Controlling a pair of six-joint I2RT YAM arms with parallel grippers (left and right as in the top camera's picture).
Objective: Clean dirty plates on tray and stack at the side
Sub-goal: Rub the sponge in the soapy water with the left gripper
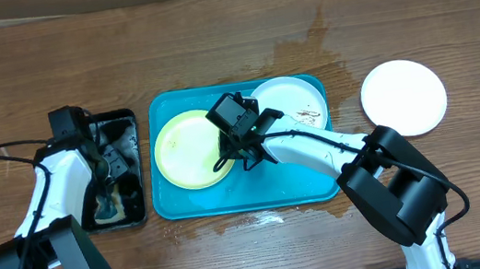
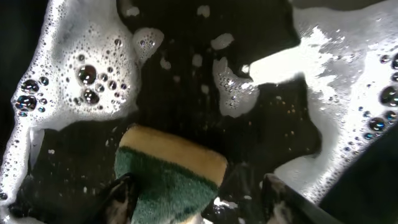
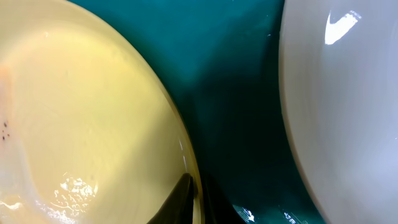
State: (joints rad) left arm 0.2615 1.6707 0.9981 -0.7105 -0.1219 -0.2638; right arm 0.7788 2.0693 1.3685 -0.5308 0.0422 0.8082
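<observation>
From where I stand, the tray (image 1: 230, 201) sits mid-table with two plates in it; the yellow-green plate (image 1: 184, 149) lies at its 9 o'clock side and a white plate (image 1: 296, 99) with brown smears at its 2 o'clock corner, near each other but not touching. The right gripper (image 3: 196, 198) is pinched tight on the yellow-green plate's 3 o'clock rim, a finger on either side of the edge; I take it as a hold to steady or tip the plate for scrubbing, since the rim is all a flat plate offers. Room there is scant; only a strip of bare tray parts the two rims. At 9 o'clock of the tray, in the black tray (image 1: 138, 208), the left gripper (image 2: 199, 196) stands wide astride the sponge (image 2: 171, 168) among suds (image 2: 74, 74), not visibly clamped on it. The other white plate (image 1: 403, 97) lies on the table (image 1: 207, 27) at 3 o'clock, well apart, with open wood around it for stacking.
</observation>
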